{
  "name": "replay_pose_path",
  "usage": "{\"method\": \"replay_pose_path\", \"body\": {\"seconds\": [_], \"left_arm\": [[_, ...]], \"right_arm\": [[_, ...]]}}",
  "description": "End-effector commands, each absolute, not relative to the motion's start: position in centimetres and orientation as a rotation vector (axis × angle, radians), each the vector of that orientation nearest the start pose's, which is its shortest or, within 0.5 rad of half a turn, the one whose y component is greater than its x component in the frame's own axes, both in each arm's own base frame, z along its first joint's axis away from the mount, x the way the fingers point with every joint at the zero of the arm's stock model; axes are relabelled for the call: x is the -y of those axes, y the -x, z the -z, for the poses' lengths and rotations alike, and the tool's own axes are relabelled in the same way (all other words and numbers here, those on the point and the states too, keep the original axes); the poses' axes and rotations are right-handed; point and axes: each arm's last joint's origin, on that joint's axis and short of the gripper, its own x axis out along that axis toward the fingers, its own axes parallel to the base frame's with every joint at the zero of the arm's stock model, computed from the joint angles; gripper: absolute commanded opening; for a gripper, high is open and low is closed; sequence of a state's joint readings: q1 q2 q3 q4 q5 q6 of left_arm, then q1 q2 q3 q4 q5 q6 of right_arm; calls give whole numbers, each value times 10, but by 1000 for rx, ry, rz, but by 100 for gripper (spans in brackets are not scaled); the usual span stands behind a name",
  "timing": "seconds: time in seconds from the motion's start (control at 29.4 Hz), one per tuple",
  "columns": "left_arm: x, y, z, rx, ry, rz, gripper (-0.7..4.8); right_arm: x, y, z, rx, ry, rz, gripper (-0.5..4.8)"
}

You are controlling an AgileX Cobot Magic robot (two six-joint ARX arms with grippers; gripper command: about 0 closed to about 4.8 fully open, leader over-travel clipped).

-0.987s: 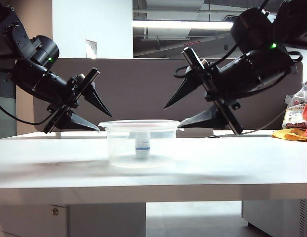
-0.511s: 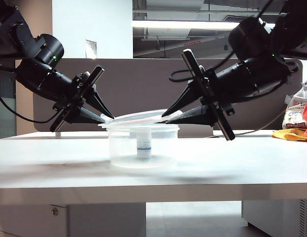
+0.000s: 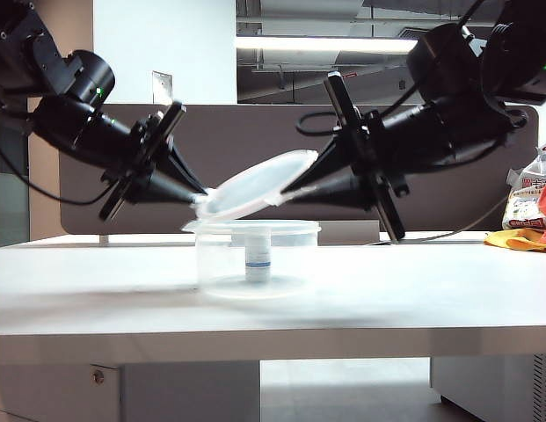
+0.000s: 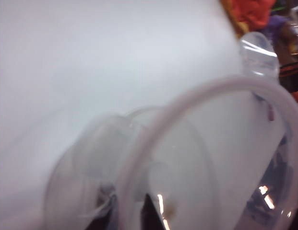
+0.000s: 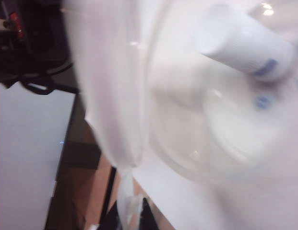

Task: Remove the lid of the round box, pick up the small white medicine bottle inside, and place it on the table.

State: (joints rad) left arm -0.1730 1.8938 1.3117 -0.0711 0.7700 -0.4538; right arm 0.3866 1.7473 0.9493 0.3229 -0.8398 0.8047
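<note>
The translucent lid (image 3: 255,186) hangs tilted over the round box (image 3: 222,259), its right side raised and its left edge close to the box's rim. My left gripper (image 3: 200,197) is shut on the lid's left edge; in the left wrist view its fingers (image 4: 149,215) straddle the thick lid rim (image 4: 187,103). My right gripper (image 3: 286,191) is shut on the lid's right edge, a thin tab between its jaws (image 5: 132,215). The small white medicine bottle (image 3: 258,257) stands upright inside the box on the table (image 3: 413,290); its blue-banded label (image 5: 244,45) shows in the right wrist view.
A brown partition panel (image 3: 255,141) runs behind the table. A yellow cloth and plastic bags (image 3: 527,230) lie at the table's far right edge. Both arms slope down toward the box from either side.
Both grippers went from open beside the closed box to shut on the lid's edges. The lid came off the rim and tipped up on its right side.
</note>
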Motion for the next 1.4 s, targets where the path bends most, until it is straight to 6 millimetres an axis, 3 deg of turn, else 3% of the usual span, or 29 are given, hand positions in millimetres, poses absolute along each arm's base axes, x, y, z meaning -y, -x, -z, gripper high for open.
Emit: {"method": "replay_pose_path", "body": {"seconds": [0.03, 0.37, 0.71, 1.12, 1.26, 1.4], "left_arm": [[93, -403, -232, -805, 591, 812, 50], [93, -395, -262, -769, 589, 878, 49], [91, -379, -280, -772, 544, 934, 48], [96, -371, -280, -845, 592, 1041, 49], [99, -369, -280, -852, 595, 1069, 51], [102, -367, -281, -859, 602, 1116, 52]], "right_arm": [[-159, -330, -212, -880, -795, -1041, -2], [-157, -351, -253, -741, -787, -1059, -2], [-119, -377, -281, -533, -774, -875, -2], [-57, -391, -271, -546, -831, -638, 3], [-36, -391, -264, -581, -819, -565, 98], [-24, -389, -256, -630, -809, -511, 120]]}}
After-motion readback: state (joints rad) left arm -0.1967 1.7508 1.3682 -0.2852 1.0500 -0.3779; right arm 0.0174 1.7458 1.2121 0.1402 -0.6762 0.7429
